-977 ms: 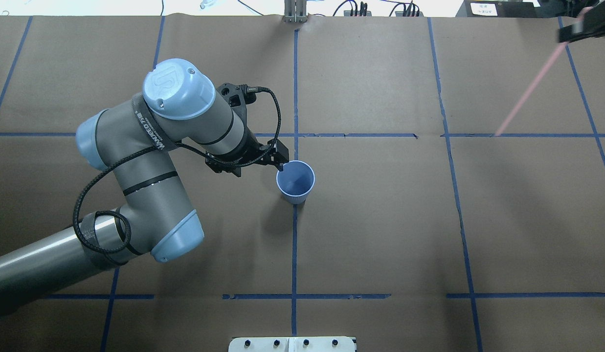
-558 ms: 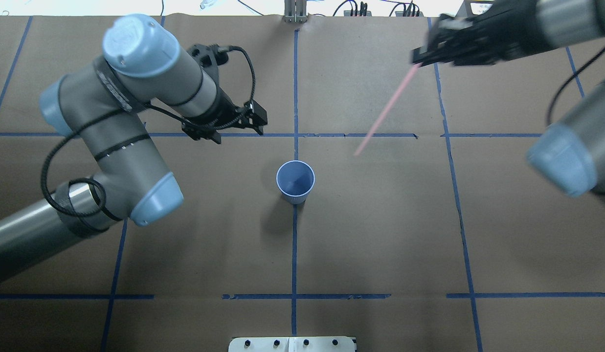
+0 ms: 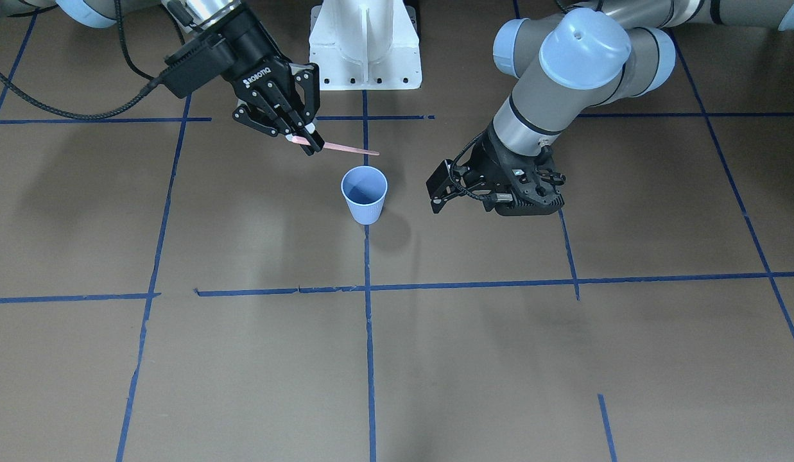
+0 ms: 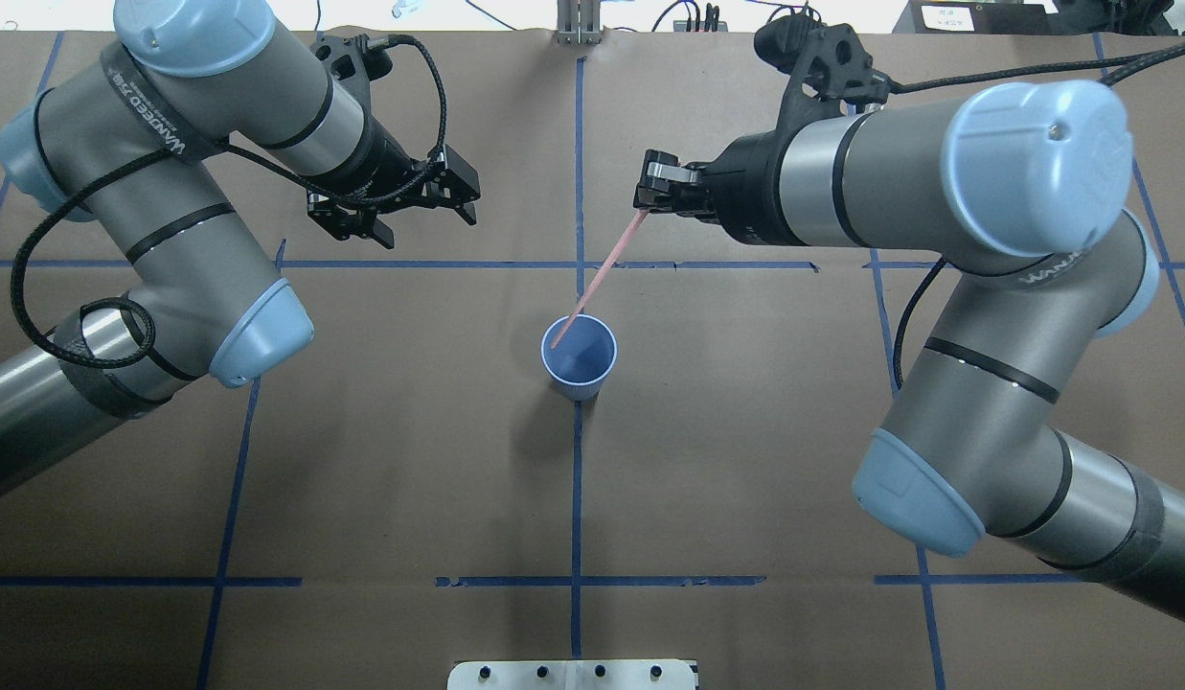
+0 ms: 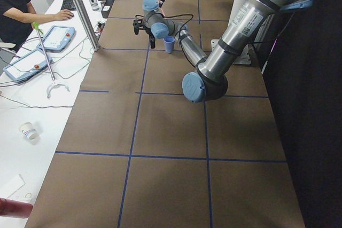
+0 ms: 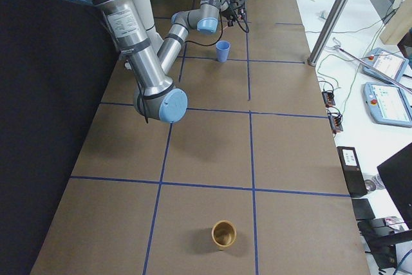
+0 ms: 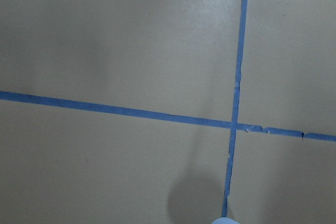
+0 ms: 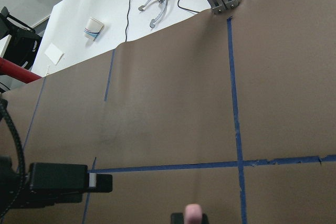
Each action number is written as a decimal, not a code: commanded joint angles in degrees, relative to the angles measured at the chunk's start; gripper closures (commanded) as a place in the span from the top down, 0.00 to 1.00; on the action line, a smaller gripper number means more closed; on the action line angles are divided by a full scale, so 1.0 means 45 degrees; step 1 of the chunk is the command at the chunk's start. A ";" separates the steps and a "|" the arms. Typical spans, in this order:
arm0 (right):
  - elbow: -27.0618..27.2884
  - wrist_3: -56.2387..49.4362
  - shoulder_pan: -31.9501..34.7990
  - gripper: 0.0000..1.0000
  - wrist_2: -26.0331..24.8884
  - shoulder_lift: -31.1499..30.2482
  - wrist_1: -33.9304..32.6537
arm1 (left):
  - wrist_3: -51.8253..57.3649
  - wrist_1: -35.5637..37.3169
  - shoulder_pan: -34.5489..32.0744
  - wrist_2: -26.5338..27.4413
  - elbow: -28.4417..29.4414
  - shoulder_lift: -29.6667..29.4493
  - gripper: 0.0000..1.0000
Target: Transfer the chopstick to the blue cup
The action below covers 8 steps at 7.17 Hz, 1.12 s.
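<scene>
The blue cup (image 4: 579, 356) stands upright and empty at the table's middle; it also shows in the front view (image 3: 364, 192). My right gripper (image 4: 647, 196) is shut on the upper end of one pale-pink chopstick (image 4: 602, 278), beyond the cup and to its right. The stick slants down toward the cup. Its free end lies over the cup's mouth in the overhead view, and the front view (image 3: 348, 149) shows it above the rim, not touching. My left gripper (image 4: 461, 187) is open and empty, beyond the cup and to its left, well apart from it.
Blue tape lines (image 4: 577, 172) grid the brown paper table. A brown cup (image 6: 223, 234) stands near the table's right end. The white robot base (image 3: 364, 45) is at the robot's edge. A bench with tools and a person (image 5: 16, 4) lies beyond the far edge.
My right arm swung in from the far right corner, bringing the chopstick's free end over the cup. My left gripper drew back from the cup's rim, away and to the left. The cup stayed put.
</scene>
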 commanded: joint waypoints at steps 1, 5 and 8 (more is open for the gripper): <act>-0.0470 -0.0110 -0.0550 0.00 -0.1331 -0.0032 -0.0063 | -0.0007 -0.0004 -0.0005 -0.0021 -0.0141 0.0116 1.00; -0.0920 -0.0344 -0.2389 0.66 -0.3957 -0.0131 -0.0566 | -0.0007 -0.0024 0.0035 -0.0002 -0.0102 0.0156 1.00; 0.0225 -0.0461 -0.2197 1.00 -0.3764 -0.0460 -0.1134 | 0.0245 -0.0024 0.0035 -0.0021 -0.0122 0.0388 1.00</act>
